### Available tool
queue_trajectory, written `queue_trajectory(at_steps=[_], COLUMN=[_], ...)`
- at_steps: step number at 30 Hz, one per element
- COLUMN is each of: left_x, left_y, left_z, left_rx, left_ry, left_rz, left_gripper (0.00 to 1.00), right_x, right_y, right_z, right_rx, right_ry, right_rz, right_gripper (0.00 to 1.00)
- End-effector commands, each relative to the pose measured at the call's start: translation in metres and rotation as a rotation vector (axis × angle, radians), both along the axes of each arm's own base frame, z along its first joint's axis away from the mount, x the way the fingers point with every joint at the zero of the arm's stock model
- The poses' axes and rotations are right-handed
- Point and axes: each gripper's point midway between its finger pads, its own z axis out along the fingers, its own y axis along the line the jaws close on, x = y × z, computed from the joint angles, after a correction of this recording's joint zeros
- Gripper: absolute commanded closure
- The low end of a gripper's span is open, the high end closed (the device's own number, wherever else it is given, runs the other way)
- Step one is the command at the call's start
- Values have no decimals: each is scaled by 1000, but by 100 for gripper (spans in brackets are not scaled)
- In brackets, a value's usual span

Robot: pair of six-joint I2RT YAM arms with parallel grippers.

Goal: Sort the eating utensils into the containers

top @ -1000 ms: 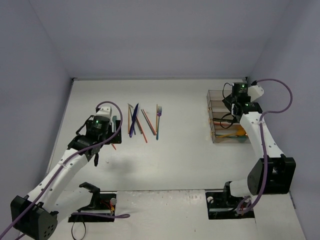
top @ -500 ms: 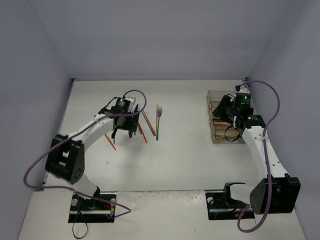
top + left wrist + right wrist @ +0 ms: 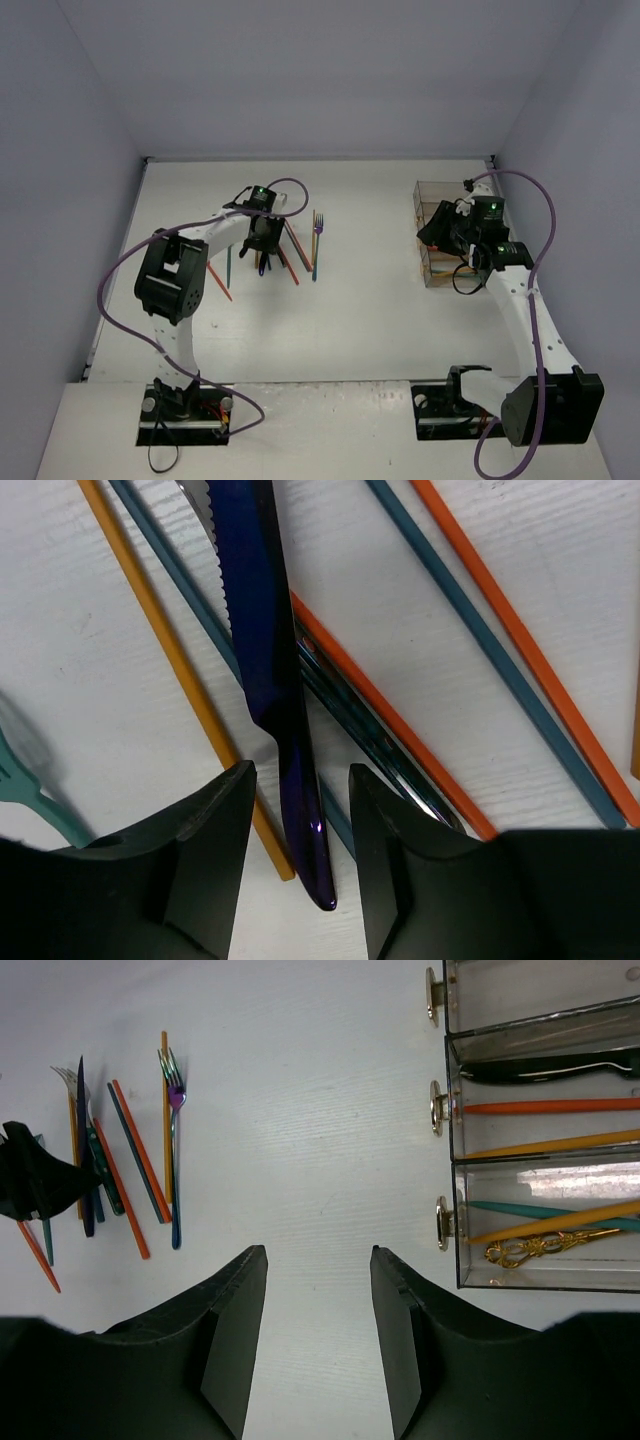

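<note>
Loose eating utensils [image 3: 290, 250] lie in a fan at the table's back left. My left gripper [image 3: 262, 245] is down among them. In the left wrist view a navy knife [image 3: 270, 680] lies handle-first between the jaws of the left gripper [image 3: 300, 785]; a gap shows on each side, so the jaws are open around it. An orange-yellow chopstick [image 3: 170, 650], a teal chopstick [image 3: 470, 630] and an orange chopstick [image 3: 520, 640] lie beside it. The containers [image 3: 540, 990] hold a black utensil [image 3: 550, 1065], chopsticks and a gold spoon [image 3: 535, 1248]. My right gripper [image 3: 318, 1260] hangs open and empty left of them.
A purple-and-teal fork [image 3: 317, 235] lies at the right edge of the fan. A lone orange chopstick [image 3: 220, 283] sits left of it. The containers [image 3: 432, 190] stand at the back right near the wall. A teal fork [image 3: 25, 780] lies just left of my left fingers.
My left arm swung right and forward from the table's left onto the utensil fan, and its jaws narrowed around the navy knife. My right gripper drew back left from over the containers.
</note>
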Motion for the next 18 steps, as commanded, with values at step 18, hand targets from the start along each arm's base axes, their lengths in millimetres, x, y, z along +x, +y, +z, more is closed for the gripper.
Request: queue_trajectory(at_steps=[18], left_x=[33], left_y=[-8], left_z=[13], left_rx=[-44], left_ry=[-58], left_rz=[-16], left_gripper=[74], right_x=[2], right_y=[10], right_z=[2], right_rx=[11], right_ry=[-28], right_rz=[60], right_gripper=[56])
